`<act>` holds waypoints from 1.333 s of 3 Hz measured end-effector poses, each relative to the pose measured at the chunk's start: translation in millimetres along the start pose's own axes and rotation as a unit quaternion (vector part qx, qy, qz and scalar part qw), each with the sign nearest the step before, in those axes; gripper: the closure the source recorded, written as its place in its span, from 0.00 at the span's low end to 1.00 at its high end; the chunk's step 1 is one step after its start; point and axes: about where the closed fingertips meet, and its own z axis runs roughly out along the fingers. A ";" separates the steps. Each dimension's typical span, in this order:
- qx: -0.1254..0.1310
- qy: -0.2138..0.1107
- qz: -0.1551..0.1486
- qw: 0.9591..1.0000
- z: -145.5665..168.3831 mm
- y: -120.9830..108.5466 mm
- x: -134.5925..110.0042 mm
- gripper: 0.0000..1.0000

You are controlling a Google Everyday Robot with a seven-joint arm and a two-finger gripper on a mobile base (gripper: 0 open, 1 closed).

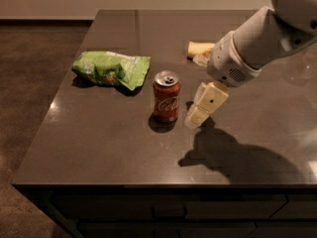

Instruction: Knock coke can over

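The coke can [166, 97] is a small red can with white script and a silver top. It stands upright near the middle of the dark table [99, 148]. My gripper [197, 117] has pale yellow fingers and hangs from the white arm at the right. It is low over the table, just right of the can, a small gap away from it.
A green snack bag [111, 68] lies left of the can and a little behind it. A pale yellow sponge [199, 48] lies behind the arm. The table's left edge drops to a brown floor, and its front edge to dark drawers.
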 end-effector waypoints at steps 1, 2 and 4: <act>-0.010 -0.009 -0.003 1.000 16.8 -2.1 -11.1 0.00; -0.022 -0.018 0.000 1.000 26.5 -1.2 -19.3 0.00; -0.046 -0.034 0.001 0.998 36.1 2.0 -34.1 0.27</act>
